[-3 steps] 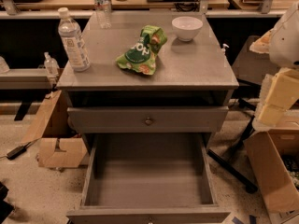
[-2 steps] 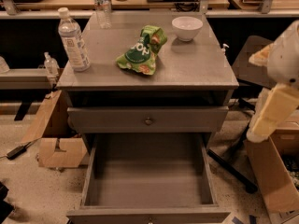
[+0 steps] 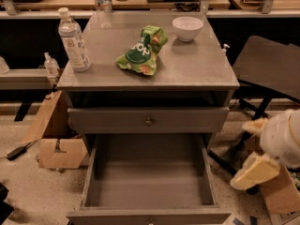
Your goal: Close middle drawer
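The middle drawer (image 3: 149,182) is a wide grey wooden drawer, pulled far out from the grey cabinet (image 3: 150,74). Its deep box interior is bare, and its front panel (image 3: 149,216) lies along the bottom edge of the view. Above it sits another grey drawer front with a brass knob (image 3: 149,121), nearly flush with the cabinet. My arm comes in low at the right, white and cream. Its gripper end (image 3: 253,172) hangs just right of the open drawer's right wall, apart from it.
On the cabinet top stand a water bottle (image 3: 73,40), a green snack bag (image 3: 142,51), a white bowl (image 3: 187,28) and a second bottle (image 3: 103,4). A dark chair (image 3: 269,64) is at the right. Cardboard boxes (image 3: 54,142) lie on the floor at the left, and another (image 3: 281,196) at the right.
My arm has dropped from beside the cabinet top to low at the right, level with the open drawer. The drawers and the things on top have not moved.
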Action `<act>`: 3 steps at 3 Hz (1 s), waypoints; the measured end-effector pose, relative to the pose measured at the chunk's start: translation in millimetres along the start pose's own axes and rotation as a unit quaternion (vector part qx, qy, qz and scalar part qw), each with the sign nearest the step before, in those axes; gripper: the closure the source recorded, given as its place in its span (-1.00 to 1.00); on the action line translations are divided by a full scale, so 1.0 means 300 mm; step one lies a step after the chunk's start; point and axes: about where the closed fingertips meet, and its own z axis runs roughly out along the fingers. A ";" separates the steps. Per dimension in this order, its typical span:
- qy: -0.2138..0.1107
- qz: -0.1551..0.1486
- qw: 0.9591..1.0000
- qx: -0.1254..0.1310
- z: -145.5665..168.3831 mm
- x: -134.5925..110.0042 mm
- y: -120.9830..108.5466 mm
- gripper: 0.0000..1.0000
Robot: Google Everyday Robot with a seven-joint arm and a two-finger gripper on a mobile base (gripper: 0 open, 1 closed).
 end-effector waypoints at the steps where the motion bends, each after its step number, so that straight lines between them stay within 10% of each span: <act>1: 0.013 0.040 0.999 -0.011 0.309 0.196 0.108 0.00; 3: 0.046 0.055 0.997 -0.012 0.484 0.298 0.167 0.92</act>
